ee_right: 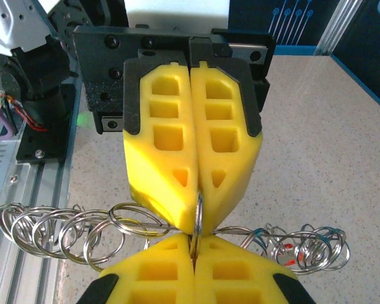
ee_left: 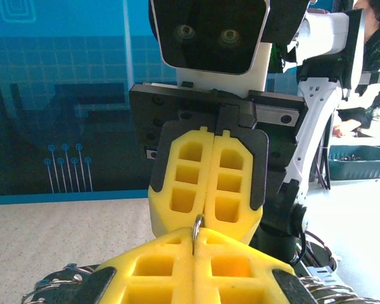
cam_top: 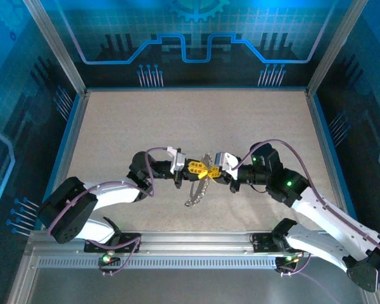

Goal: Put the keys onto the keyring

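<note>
My left gripper (cam_top: 204, 169) and right gripper (cam_top: 211, 171) meet tip to tip above the middle of the table. Both are shut on the same small silver split ring (ee_right: 197, 218), seen edge-on between the yellow pads. In the left wrist view my left gripper (ee_left: 195, 239) pinches that ring (ee_left: 197, 225) from below. My right gripper (ee_right: 194, 246) holds its lower part. The keyring (cam_top: 197, 192) hangs down beneath the tips; its thin wire (ee_right: 275, 232) runs across behind the pads, strung with several split rings (ee_right: 57, 229). Tiny keys (ee_right: 296, 254) with red heads hang at its right end.
The beige table (cam_top: 177, 120) stretches away behind the grippers, bounded by blue walls. An aluminium rail (cam_top: 190, 250) runs along the near edge between the arm bases. A dark bin (ee_left: 361, 161) stands off the table to the right in the left wrist view.
</note>
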`<action>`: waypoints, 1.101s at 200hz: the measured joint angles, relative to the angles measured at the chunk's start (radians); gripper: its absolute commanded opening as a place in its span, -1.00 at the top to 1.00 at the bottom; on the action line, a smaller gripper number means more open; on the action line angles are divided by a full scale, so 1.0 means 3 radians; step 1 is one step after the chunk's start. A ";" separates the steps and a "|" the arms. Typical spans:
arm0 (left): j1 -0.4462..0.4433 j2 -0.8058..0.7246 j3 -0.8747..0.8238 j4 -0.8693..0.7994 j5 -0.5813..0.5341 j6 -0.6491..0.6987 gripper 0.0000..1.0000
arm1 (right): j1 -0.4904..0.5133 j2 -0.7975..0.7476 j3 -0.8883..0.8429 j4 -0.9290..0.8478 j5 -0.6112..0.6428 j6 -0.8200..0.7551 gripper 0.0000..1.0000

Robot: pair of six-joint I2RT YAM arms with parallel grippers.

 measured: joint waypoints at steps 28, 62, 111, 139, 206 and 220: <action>-0.0034 -0.0112 0.0000 -0.0384 -0.0001 0.0231 0.84 | 0.0009 0.0046 0.0089 -0.0262 0.0019 -0.0148 1.00; -0.0053 -0.0323 0.0112 -0.1122 0.0004 0.0632 0.81 | 0.0041 0.0228 0.0341 -0.0664 0.0038 -0.0323 1.00; -0.0079 -0.0404 0.0332 -0.2042 0.0029 0.1092 0.80 | 0.0151 0.0490 0.0604 -0.1113 0.0239 -0.0505 1.00; -0.0088 -0.0413 0.0467 -0.2523 0.0032 0.1335 1.00 | 0.0161 0.0565 0.0633 -0.1214 0.0281 -0.0544 1.00; -0.0095 -0.0573 0.0455 -0.2595 -0.0001 0.1322 1.00 | 0.0130 0.0332 0.0524 -0.0968 0.0211 -0.0444 0.66; -0.0080 -0.0576 0.0384 -0.2394 0.0003 0.1179 1.00 | 0.0104 0.0181 0.0459 -0.0861 0.0197 -0.0409 0.62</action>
